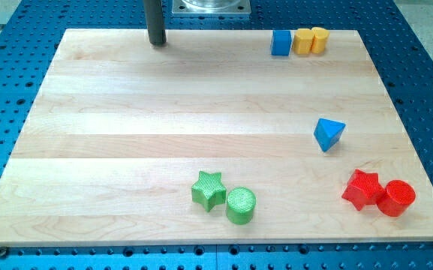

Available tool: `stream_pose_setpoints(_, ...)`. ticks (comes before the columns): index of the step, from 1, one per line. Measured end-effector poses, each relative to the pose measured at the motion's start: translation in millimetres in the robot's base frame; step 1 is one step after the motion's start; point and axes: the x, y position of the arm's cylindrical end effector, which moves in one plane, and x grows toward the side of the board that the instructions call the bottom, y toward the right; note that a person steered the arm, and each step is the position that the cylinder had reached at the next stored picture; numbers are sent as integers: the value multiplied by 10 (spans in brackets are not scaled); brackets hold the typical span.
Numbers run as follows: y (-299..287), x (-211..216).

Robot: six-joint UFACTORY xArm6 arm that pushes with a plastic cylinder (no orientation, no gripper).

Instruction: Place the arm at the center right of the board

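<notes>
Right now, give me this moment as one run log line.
my tip: board top edge, left of centre | blue triangle: centre right | tip touching no block | target: not reached

A blue perforated metal table (426, 90) surrounds the pale wooden board (163, 127).

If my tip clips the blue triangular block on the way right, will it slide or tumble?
The blue triangular block likely slides and pivots off its slanted sides; sitting low, it seems unlikely to tip. My tip, at the view's top, is far from it on the wooden board.
</notes>
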Motion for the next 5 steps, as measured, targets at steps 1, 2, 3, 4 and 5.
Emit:
stream_pose_setpoints(1,-1,0)
stream_pose_setpoints(2,204,27)
stream_pose_setpoints(3,819,84)
stream_pose_setpoints(4,1586,172)
stream_pose_setpoints(5,2071,421)
